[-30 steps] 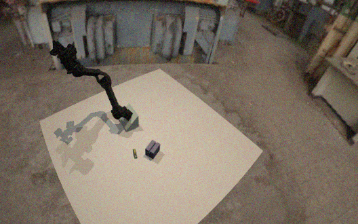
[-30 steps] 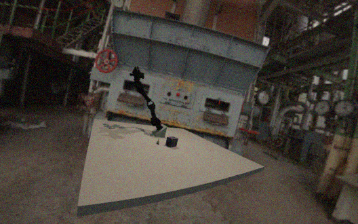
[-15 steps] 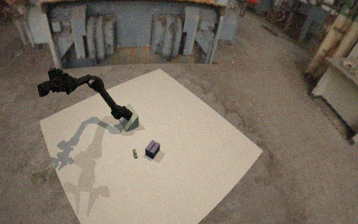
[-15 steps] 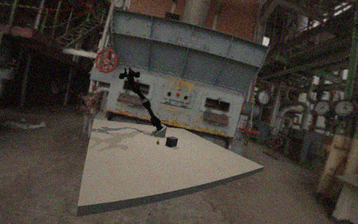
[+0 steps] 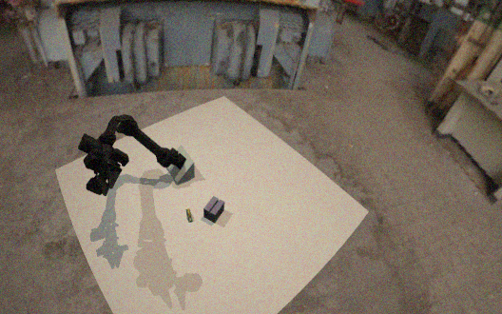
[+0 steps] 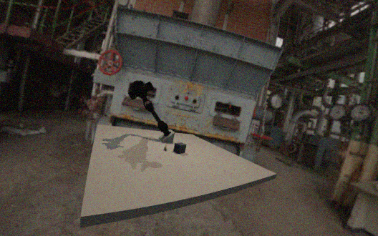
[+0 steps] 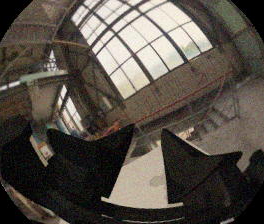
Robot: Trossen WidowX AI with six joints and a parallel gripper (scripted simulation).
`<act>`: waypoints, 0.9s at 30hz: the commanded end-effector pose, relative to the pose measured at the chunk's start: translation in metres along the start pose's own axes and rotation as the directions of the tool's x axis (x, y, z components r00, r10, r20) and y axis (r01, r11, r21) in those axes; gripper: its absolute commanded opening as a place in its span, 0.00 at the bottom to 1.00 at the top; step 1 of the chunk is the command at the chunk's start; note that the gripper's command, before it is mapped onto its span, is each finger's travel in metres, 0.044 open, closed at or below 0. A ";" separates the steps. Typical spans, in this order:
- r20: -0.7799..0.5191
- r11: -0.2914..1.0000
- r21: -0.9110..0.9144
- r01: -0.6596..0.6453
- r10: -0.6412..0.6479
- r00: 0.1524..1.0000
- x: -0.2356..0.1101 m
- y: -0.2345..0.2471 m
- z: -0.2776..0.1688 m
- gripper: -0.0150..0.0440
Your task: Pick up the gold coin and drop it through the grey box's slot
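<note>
Coin (image 5: 189, 215) and its dark-green holder sit on the pale mat (image 5: 281, 200), nearest the camera's side in the top view, with the grey box (image 5: 214, 209) just beside them (its slot runs along the lid). Farther back stands the arm's base (image 5: 187, 167). Beyond that the arm reaches up and away, carrying the gripper (image 5: 100, 183) high above the mat's edge, well apart from the coin, jaws partly closed on nothing.
</note>
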State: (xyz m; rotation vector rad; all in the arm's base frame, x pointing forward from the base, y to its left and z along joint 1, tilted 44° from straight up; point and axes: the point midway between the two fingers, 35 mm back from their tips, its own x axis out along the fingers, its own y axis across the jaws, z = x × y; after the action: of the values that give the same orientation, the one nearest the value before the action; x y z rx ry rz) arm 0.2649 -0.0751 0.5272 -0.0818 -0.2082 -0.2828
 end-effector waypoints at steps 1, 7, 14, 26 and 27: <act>-0.182 0.997 0.064 0.034 -0.021 0.983 0.022 0.003 -0.053 0.53; -0.503 0.984 0.108 0.139 -0.067 0.862 0.040 0.015 -0.152 0.53; -0.794 0.963 0.006 0.270 -0.160 0.587 0.024 0.029 -0.261 0.53; -0.820 0.802 -0.566 0.189 -0.571 -0.033 -0.081 0.034 -0.391 0.53; -0.788 0.774 -0.614 0.156 -0.613 -0.061 -0.089 0.033 -0.394 0.53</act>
State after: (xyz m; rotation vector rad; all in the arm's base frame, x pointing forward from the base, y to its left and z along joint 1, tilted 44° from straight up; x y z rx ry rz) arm 0.2870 -0.0635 0.1381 -0.0299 1.2576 -0.8701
